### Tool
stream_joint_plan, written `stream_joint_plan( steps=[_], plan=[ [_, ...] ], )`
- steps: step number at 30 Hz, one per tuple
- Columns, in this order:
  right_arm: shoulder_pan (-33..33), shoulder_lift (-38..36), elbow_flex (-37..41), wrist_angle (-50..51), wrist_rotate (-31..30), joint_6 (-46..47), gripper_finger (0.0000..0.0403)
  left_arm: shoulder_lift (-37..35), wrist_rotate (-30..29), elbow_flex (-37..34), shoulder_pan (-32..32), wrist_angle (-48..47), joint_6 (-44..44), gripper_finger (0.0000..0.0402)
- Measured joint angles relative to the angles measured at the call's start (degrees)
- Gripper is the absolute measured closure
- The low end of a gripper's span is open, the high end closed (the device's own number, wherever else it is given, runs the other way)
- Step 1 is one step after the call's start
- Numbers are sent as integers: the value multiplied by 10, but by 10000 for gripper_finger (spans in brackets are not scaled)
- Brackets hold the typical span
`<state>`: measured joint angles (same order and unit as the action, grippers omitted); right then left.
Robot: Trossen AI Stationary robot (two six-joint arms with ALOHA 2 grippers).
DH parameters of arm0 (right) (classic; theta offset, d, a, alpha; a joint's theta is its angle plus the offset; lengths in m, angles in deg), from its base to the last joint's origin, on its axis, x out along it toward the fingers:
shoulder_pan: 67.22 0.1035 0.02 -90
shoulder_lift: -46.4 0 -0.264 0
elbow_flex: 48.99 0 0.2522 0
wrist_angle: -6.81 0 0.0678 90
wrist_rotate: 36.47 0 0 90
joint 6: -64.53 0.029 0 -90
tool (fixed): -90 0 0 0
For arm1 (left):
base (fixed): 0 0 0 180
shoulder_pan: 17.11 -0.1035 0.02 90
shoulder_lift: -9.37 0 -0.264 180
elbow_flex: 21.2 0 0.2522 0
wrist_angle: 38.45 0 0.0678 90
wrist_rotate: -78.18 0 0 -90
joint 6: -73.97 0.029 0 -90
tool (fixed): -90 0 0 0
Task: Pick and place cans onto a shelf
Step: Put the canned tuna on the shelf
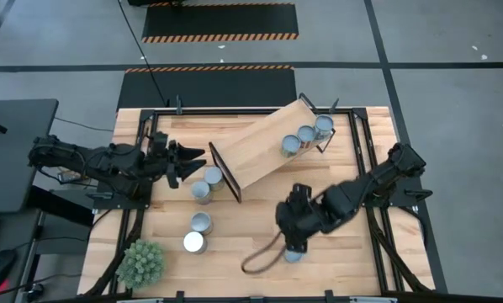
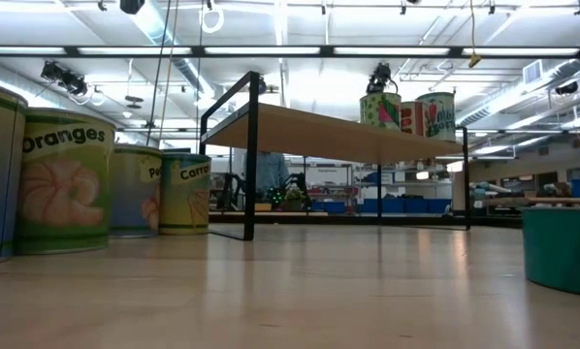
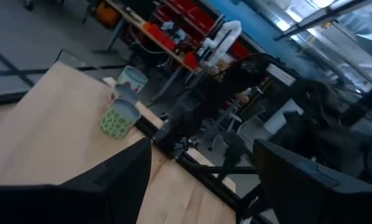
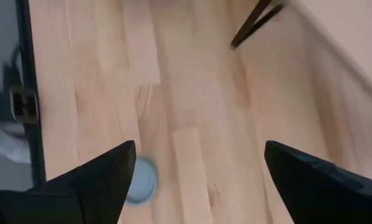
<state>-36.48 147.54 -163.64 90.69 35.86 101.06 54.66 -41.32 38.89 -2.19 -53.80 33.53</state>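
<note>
Left end effector [image 1: 203,159], jaws released and grasping nothing, is hovering at the shelf's [image 1: 264,141] left end. 4 cans [image 1: 199,192] are standing on the counter [image 1: 235,240] just below and left of that end. 3 more cans [image 1: 306,135] are sitting on the shelf's right end. Right end effector [image 1: 290,247], jaws released, is hanging over another can [image 4: 140,180] on the counter.
</note>
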Motion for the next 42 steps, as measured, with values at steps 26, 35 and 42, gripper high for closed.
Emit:
stream_joint_plan(
  steps=[26, 35, 42],
  plan=[
    [48, 1, 322, -419, 69, -67, 39, 42, 58, 0, 0, 0, -70, 115],
    [52, 1, 354, -417, 107, -87, 33, 42, 58, 0, 0, -14, -69, 115],
    [60, 1, 380, -450, 99, -160, 29, 42, 58, 0, 0, -18, -68, 115]
  ],
)
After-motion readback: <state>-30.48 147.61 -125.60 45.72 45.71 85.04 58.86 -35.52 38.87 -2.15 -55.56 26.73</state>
